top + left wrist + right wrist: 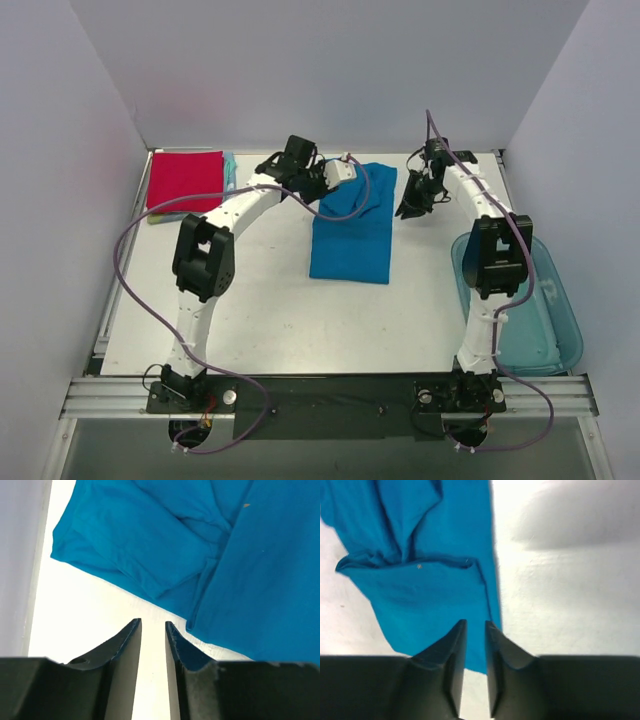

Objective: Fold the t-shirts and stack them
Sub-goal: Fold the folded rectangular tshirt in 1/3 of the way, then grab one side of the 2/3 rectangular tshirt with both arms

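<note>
Translucent blue plastic first: your oval bin sits at the right edge of the white table, beside the right arm's base. That arm crosses over it, so you cannot tell from above what lies inside, only a pale teal tint on its floor. Now the cloth: your bright blue t-shirt lies mid-table between the two arms, folded into a long strip. Its near end is flat and square-edged, while its far end is about as wide but rumpled, with a nearly straight edge toward the right arm. Over at the far left corner you've got the red t-shirt folded into a neat square, with a sliver of light teal cloth showing along its right edge. Your left gripper hangs at the shirt's far left side, its fingers a narrow gap apart with nothing between them and bare table showing through. The creased sleeve and a folded hem lie just ahead of its tips. Your right gripper is over the shirt's right edge, its fingers likewise slightly parted and clamping nothing. Blue cloth shows through the gap near the tips and white table lower down. From that wrist you see a gathered ridge running across the fabric, with smooth cloth on the near side.
</note>
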Controlling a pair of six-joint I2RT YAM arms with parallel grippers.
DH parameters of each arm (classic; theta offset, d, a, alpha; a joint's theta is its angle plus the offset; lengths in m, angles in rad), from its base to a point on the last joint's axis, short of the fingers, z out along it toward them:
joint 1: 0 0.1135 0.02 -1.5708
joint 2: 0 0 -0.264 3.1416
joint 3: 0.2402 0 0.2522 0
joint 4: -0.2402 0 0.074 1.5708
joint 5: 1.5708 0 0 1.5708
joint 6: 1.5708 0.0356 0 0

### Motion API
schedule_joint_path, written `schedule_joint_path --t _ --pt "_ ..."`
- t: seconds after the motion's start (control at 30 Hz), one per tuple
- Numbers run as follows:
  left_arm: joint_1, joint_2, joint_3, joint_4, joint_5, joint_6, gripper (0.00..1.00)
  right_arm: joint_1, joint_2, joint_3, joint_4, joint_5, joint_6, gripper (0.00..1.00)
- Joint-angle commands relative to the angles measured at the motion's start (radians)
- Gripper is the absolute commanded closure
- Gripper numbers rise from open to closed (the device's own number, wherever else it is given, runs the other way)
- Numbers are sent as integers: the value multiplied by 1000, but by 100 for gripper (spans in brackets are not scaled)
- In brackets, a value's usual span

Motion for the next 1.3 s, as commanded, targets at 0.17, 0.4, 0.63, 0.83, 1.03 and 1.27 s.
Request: schedule_joint_path --t 0.17,0.4,0.63,0.83,1.03,1.27 --pt "-14 -84 -159 33 177 -43 74 113 -19 -84 57 2 4 93" --pt "-14 22 -143 149 97 -130 72 83 124 -36 65 0 99 100" --pt "-14 33 -112 126 75 -60 66 70 44 -83 49 25 37 96" --pt "-17 -79 -89 -11 189 -9 53 74 -229 -343 54 81 8 76" --pt "-111 -294 -407 -58 250 300 48 93 -387 -627 108 101 74 58" --pt "-188 -382 -665 54 224 360 37 101 -330 -722 224 85 129 56"
